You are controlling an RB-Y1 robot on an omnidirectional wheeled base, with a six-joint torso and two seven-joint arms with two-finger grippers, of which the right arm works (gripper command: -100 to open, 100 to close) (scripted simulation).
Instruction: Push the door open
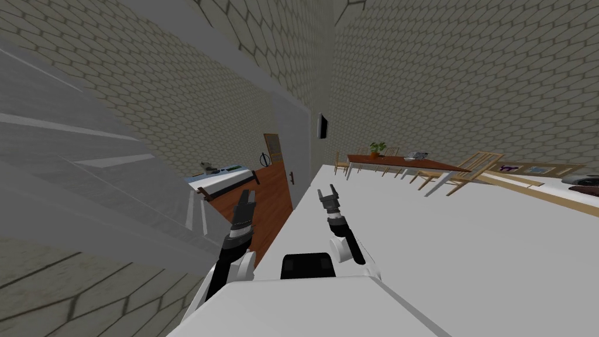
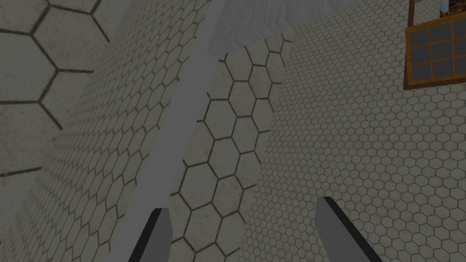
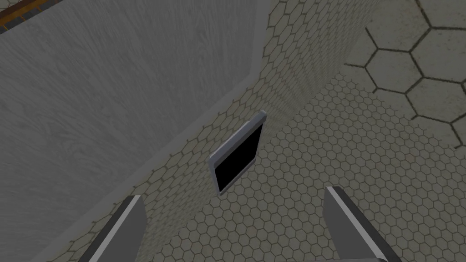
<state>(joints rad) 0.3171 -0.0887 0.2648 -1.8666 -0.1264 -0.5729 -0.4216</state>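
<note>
The door point(image 1: 288, 131) is a grey panel ahead, with a small dark handle point(image 1: 291, 177) at its lower edge. Left of the handle an opening shows a brown floor point(image 1: 272, 205) and a bed point(image 1: 219, 175). My left gripper point(image 1: 250, 193) is open and held in front of that opening, short of the handle; its wrist view has its fingers point(image 2: 242, 207) apart before a hexagon-tiled wall and a grey strip point(image 2: 182, 136). My right gripper point(image 1: 329, 192) is open too, to the right of the door. Its wrist view point(image 3: 234, 193) faces the wall screen, with the grey wood-grain door point(image 3: 113, 91) on the left.
A wall screen point(image 1: 322, 126) point(image 3: 236, 159) hangs just right of the door. A large grey slab point(image 1: 88, 175) stands close on my left. At the back right are a brown dining table point(image 1: 409, 161), several chairs point(image 1: 468, 169) and a plant point(image 1: 377, 146) on white floor point(image 1: 439, 246).
</note>
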